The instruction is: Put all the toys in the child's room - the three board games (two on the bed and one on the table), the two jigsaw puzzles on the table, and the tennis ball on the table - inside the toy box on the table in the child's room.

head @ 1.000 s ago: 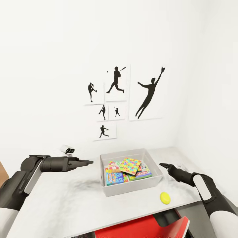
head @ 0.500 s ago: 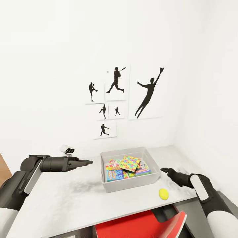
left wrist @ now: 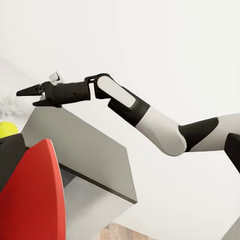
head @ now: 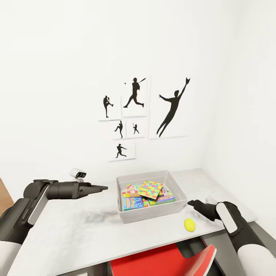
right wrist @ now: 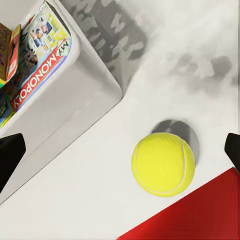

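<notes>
one toy left outside: the small yellow-green tennis ball [head: 189,225] sits on the pale grey-white table top [head: 76,237] near its front edge, just beside the front right corner of the shallow light-grey plastic toy box [head: 153,215], not touching it. your right gripper [head: 192,203] has dropped and pulled back toward the ball over the last second; earlier it hung higher, level with the tub's right wall. its fingers are spread apart with nothing between them; in the right wrist view the two dark fingertips [right wrist: 10,155] sit at the frame's edges with the ball [right wrist: 163,164] and its shadow between them. reads as lining up for the last pick. the ball hasn't rolled, and the slight shift of the whole scene is head motion.

left gripper [head: 104,188] has not moved; it hovers over the table left of the tub. fingers are spread wide open, nothing held.

inside the tub: a bright multicoloured jigsaw square [head: 150,189] on top, tilted, the green-white monopoly box [head: 165,197] and a light-blue cartoon box [head: 133,203] under it.

hard to read: the stack overlaps, so you can't count three games and two puzzles. skip-bo box not identifiable. a red shape [head: 153,262] below the table front is cut off, can't tell what it is. small white device [head: 78,173] at the back left is too small to name.
</notes>
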You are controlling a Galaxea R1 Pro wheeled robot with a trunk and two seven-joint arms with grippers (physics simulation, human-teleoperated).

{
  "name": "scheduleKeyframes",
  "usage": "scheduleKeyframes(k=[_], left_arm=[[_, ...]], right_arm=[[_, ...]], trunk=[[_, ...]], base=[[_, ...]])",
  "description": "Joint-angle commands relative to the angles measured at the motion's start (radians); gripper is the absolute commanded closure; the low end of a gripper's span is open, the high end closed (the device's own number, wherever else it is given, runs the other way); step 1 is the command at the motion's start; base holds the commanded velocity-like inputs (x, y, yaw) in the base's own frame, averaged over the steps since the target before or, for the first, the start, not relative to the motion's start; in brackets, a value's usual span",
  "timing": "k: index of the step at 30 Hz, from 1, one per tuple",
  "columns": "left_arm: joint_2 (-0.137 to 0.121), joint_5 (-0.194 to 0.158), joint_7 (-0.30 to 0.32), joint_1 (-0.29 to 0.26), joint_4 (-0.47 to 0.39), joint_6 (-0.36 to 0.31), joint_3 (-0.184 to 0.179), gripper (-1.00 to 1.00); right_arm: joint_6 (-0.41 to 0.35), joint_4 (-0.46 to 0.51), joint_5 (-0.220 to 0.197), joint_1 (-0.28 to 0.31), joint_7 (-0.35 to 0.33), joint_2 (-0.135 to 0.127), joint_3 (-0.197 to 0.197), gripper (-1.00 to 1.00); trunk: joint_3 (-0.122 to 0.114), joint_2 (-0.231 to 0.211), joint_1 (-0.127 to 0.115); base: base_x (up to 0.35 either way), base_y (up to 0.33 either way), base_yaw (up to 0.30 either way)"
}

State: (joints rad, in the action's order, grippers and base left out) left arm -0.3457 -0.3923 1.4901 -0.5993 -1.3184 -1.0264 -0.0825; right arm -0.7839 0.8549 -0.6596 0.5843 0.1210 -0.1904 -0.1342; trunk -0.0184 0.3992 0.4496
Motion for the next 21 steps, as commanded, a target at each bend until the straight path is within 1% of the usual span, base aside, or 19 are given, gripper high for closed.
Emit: scheduleKeyframes(k=[1,9,15,21], left_arm=[[-0.001,-0.002,0.002,0.000,0.000,-0.011,-0.002,-1.00],[-0.001,-0.002,0.002,0.000,0.000,-0.011,-0.002,-1.00],[-0.001,-0.003,0.002,0.000,0.000,-0.011,-0.002,-1.00],[-0.001,-0.002,0.002,0.000,0.000,-0.011,-0.002,-1.00]], right_arm=[[-0.003,0.001,-0.011,0.000,0.014,0.001,0.000,-1.00],[-0.003,0.001,-0.009,0.000,0.054,0.018,0.014,-1.00],[-0.002,0.002,-0.009,0.000,0.093,0.025,0.047,-1.00],[0.000,0.002,-0.009,-0.001,0.149,0.033,0.082,-1.00]], trunk=[[0.000,0.001,0.000],[0.000,0.001,0.000],[0.000,0.001,0.000],[0.000,0.001,0.000]], base=[[0.000,0.000,0.000],[0.000,0.000,0.000],[0.000,0.000,0.000],[0.000,0.000,0.000]])
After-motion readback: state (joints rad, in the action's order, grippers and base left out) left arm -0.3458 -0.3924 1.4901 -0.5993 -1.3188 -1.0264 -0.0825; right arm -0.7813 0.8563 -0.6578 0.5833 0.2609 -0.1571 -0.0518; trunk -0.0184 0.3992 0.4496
